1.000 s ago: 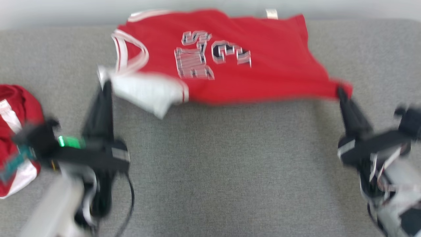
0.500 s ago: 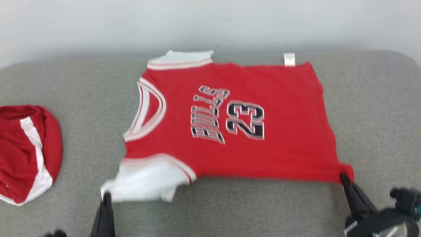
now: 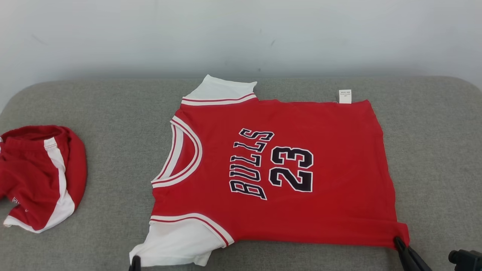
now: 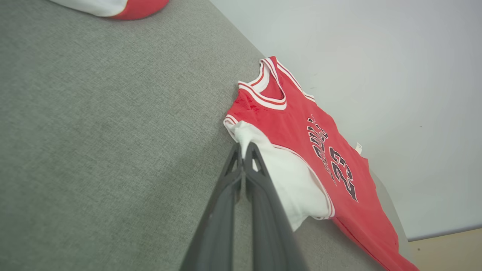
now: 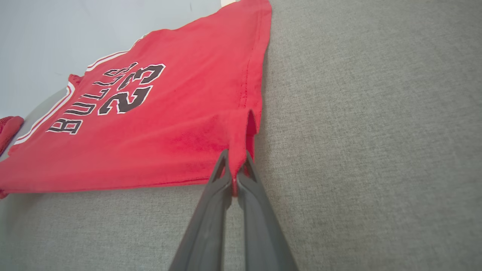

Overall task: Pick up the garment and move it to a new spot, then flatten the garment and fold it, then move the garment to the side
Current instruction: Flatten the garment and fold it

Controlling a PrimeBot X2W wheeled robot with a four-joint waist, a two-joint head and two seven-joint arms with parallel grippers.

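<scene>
One red shirt [image 3: 278,169] is laid front side up in the middle of the grey surface [image 3: 113,113], with its neck hole turned to the left and its bottom edge to the right. The words and the number are seen lying flat. Its near white sleeve [image 3: 177,241] is a little crumpled. This sleeve is pinched at its edge by the left claw [image 4: 244,149], whose two fingers are pressed together on the cloth. The near bottom corner [image 3: 400,234] is pinched the same way by the right claw [image 5: 236,160], and a small peak of red cloth is pulled up there. Well apart to the left, a bundle of red and white shorts [image 3: 37,177] is seen lying on the same surface.

The flattening step is judged to be in hand and nearly done. For the fold that comes next, the near edge would need to be lifted and carried over to the far edge. Both corners should be raised together and evenly, so that the cloth is not twisted, and the crumpled sleeve should be smoothed first.
</scene>
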